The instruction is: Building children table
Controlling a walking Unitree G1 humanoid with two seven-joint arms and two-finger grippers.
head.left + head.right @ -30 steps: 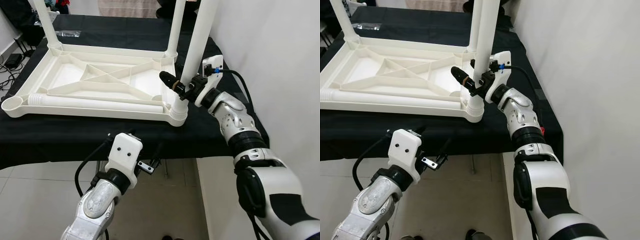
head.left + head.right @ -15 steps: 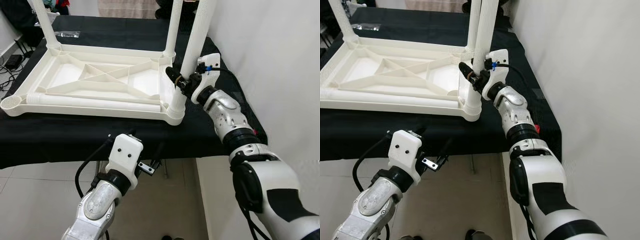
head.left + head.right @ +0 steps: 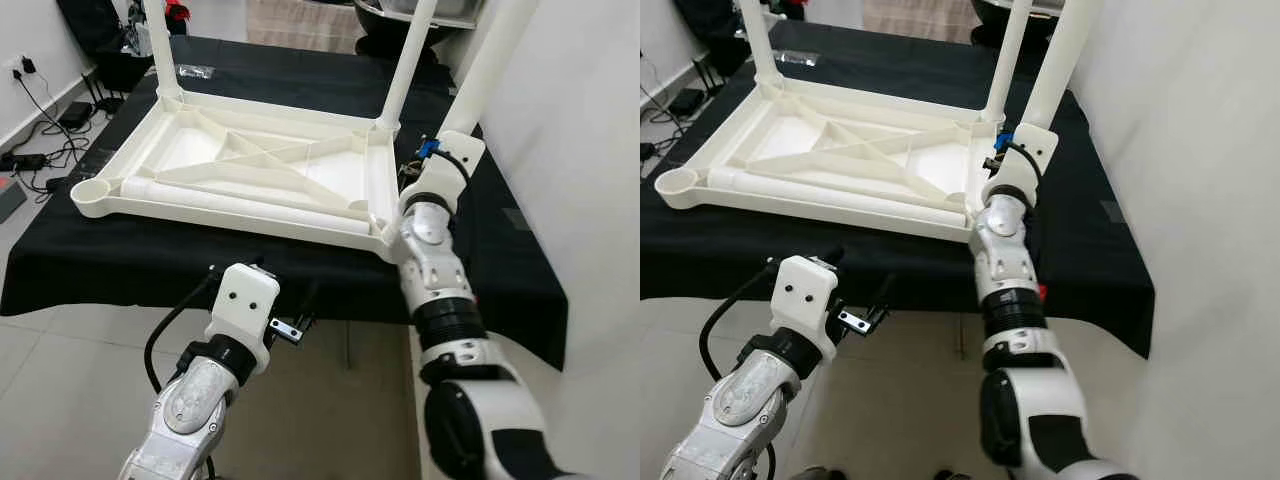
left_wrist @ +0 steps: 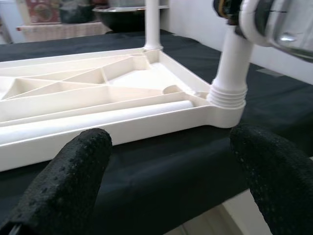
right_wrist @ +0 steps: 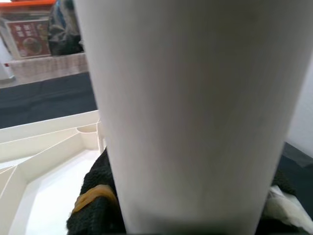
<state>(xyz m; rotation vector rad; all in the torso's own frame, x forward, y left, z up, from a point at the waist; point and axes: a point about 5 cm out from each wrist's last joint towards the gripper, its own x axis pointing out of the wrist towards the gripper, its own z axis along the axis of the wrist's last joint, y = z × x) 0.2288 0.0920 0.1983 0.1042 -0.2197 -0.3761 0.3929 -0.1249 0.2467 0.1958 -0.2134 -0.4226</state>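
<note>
A white plastic children's table (image 3: 250, 170) lies upside down on a black-covered table. Three legs stand in its corner sockets. My right gripper (image 5: 186, 196) is shut on the near right leg (image 3: 487, 70), just above that corner. One black finger with a yellow band (image 5: 93, 205) presses against the leg's side. A loose fourth leg (image 3: 240, 200) lies inside the frame along the near edge. The near left socket (image 3: 92, 192) holds nothing. My left gripper (image 4: 166, 161) hangs open below the table's front edge, with nothing between its fingers.
The black cloth (image 3: 120, 270) drapes over the front edge. A white wall (image 3: 580, 150) runs close along the right side. Cables and a power strip (image 3: 50, 130) lie on the floor at the left. A small clear bag (image 3: 195, 72) sits at the far side.
The camera has shifted, so the table appears further right. My right wrist has closed in on the near right leg and the forearm now stands upright under it. The left arm holds still.
</note>
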